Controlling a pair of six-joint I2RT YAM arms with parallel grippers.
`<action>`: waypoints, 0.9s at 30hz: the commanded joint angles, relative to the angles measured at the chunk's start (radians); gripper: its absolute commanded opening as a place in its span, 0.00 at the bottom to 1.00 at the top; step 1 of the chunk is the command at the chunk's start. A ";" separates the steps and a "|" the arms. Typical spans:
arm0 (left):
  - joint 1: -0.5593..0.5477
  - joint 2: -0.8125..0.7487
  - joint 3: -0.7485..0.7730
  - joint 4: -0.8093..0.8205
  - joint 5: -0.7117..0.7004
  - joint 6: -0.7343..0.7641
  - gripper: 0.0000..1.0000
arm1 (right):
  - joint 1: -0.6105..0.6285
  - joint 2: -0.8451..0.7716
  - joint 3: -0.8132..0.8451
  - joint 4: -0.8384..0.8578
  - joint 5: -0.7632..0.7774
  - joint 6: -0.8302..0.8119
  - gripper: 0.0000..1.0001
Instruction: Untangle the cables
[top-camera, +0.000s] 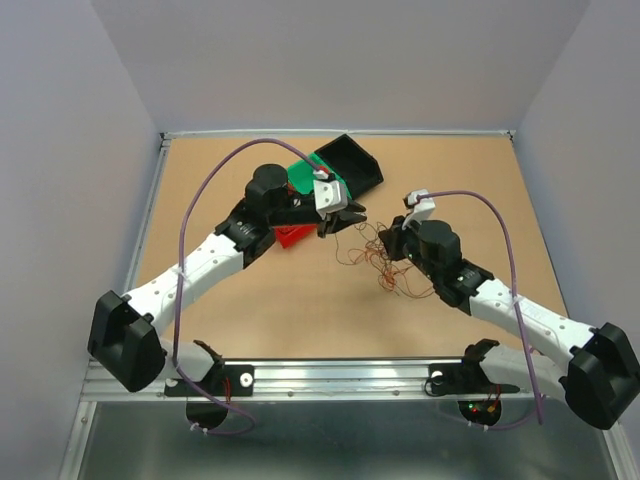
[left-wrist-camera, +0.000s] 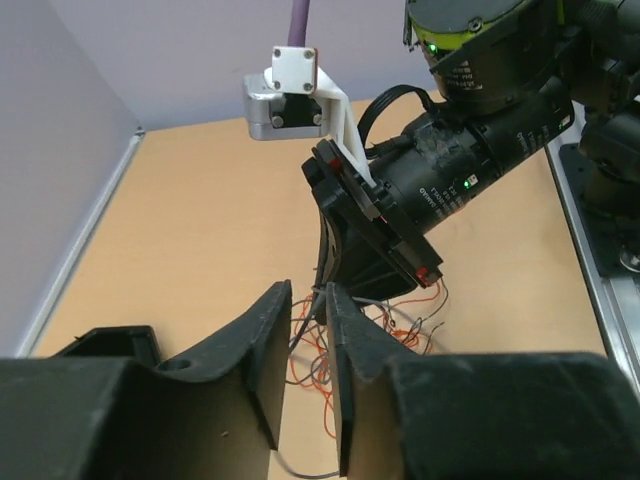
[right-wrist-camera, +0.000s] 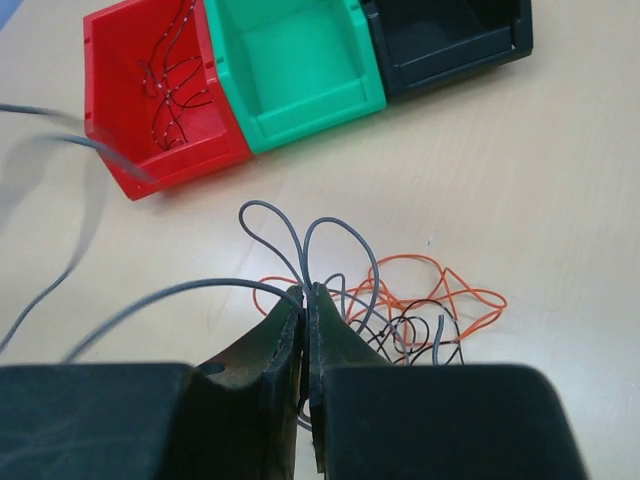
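The cables (top-camera: 385, 268) lie in a loose tangle of thin orange, black and grey wire on the table between the two grippers. My right gripper (right-wrist-camera: 307, 290) is shut on a grey cable (right-wrist-camera: 216, 281), whose loops rise from its fingertips. Orange cable (right-wrist-camera: 411, 256) lies just beyond it. In the top view the right gripper (top-camera: 388, 240) is at the tangle's far edge. My left gripper (left-wrist-camera: 310, 295) is open with a narrow gap; a grey strand runs loosely through the gap. It hovers by the tangle (left-wrist-camera: 400, 325), close to the right gripper (left-wrist-camera: 370, 250). From above, the left gripper (top-camera: 350, 215) is left of the tangle.
Three bins stand in a row at the back: a red bin (right-wrist-camera: 120, 150) with several thin wires inside, a green bin (right-wrist-camera: 300, 60) and a black bin (right-wrist-camera: 450, 40). A raised rim and grey walls border the table (top-camera: 250, 310).
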 joint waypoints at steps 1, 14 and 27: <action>-0.015 0.077 0.033 -0.029 -0.028 0.083 0.42 | -0.004 0.012 0.080 0.085 -0.043 -0.015 0.00; -0.093 0.292 0.164 -0.164 -0.195 0.132 0.66 | -0.004 0.031 0.072 0.133 -0.031 -0.013 0.01; -0.091 0.268 0.172 -0.140 -0.310 0.094 0.20 | -0.004 0.043 0.072 0.120 -0.006 -0.024 0.00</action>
